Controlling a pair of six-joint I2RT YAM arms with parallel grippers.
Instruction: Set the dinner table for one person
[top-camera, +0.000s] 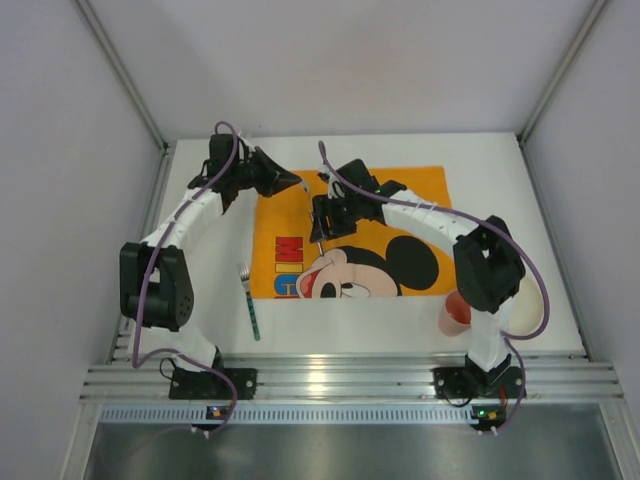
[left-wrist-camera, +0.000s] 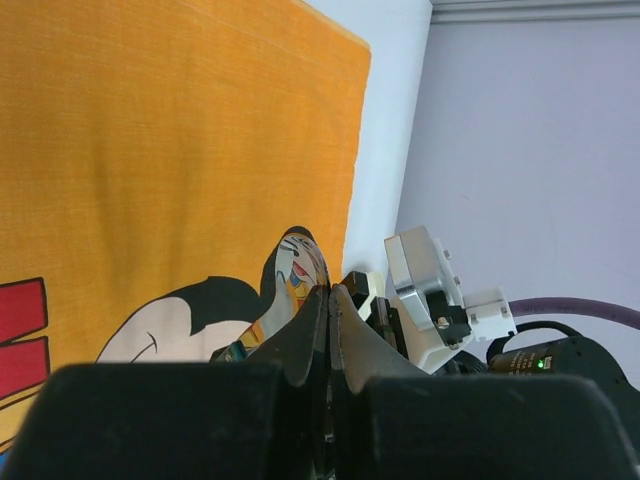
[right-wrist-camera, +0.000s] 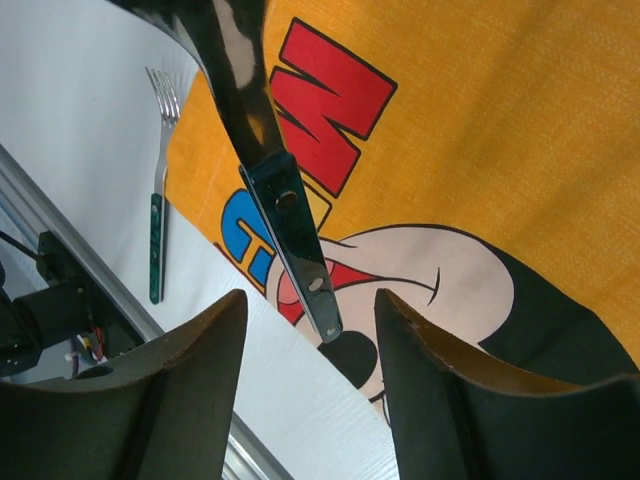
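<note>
My left gripper (top-camera: 296, 183) (left-wrist-camera: 330, 291) is shut on the shiny blade of a knife (left-wrist-camera: 301, 263) and holds it above the orange Mickey Mouse placemat (top-camera: 400, 200). The knife's dark handle (right-wrist-camera: 296, 236) hangs down between the fingers of my right gripper (top-camera: 320, 232) (right-wrist-camera: 310, 298). That gripper is open, with its jaws apart on either side of the handle end and not touching it. A fork (top-camera: 248, 300) with a dark green handle lies on the white dinner table (top-camera: 500, 180), left of the placemat. The fork also shows in the right wrist view (right-wrist-camera: 157, 215).
A red cup (top-camera: 456, 312) stands at the near right beside the right arm. A white plate (top-camera: 527, 305) lies just right of it, partly hidden by the arm. Grey walls close in the table on three sides. A metal rail runs along the near edge.
</note>
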